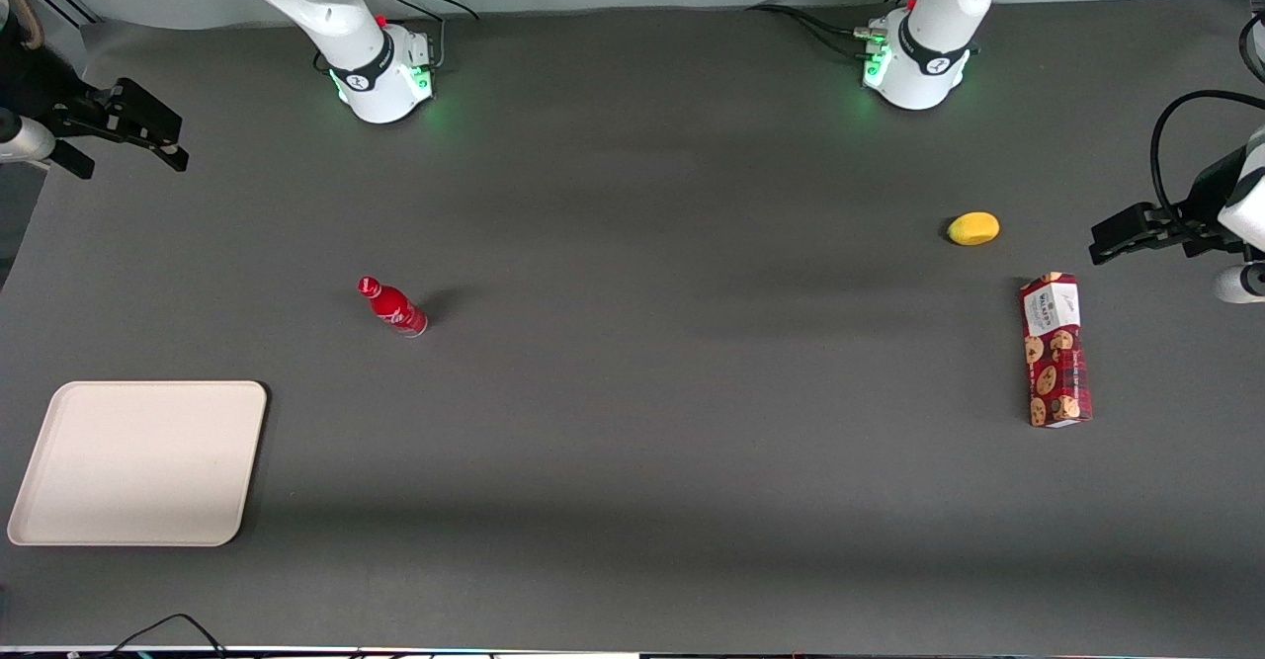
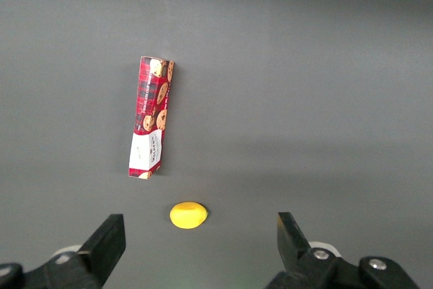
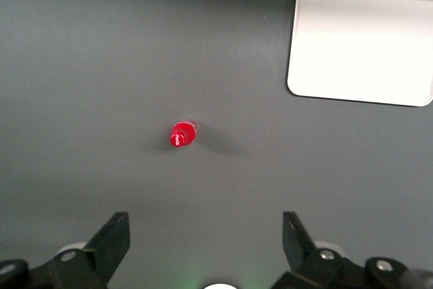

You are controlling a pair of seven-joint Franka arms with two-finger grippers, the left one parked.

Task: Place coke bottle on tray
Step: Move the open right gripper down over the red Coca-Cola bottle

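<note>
Even, diffuse overhead light across dark grey table (image 1: pixel 632 422); no harsh glare. Broad soft bands of shadow cross tabletop in front view. Coke bottle (image 1: pixel 392 306) throws short soft shadow toward parked arm's end; same smudge of shadow trails it in right wrist view. Tray (image 1: pixel 138 463) brightest surface, near washed out, rim detail faint. Green indicator glow at both arm bases. Gripper (image 3: pixel 205 238), fingers spread wide, high over table, nearer arm bases than bottle, reads as dark, soft-edged silhouette. Wrist views slightly soft, darkening toward edges.
</note>
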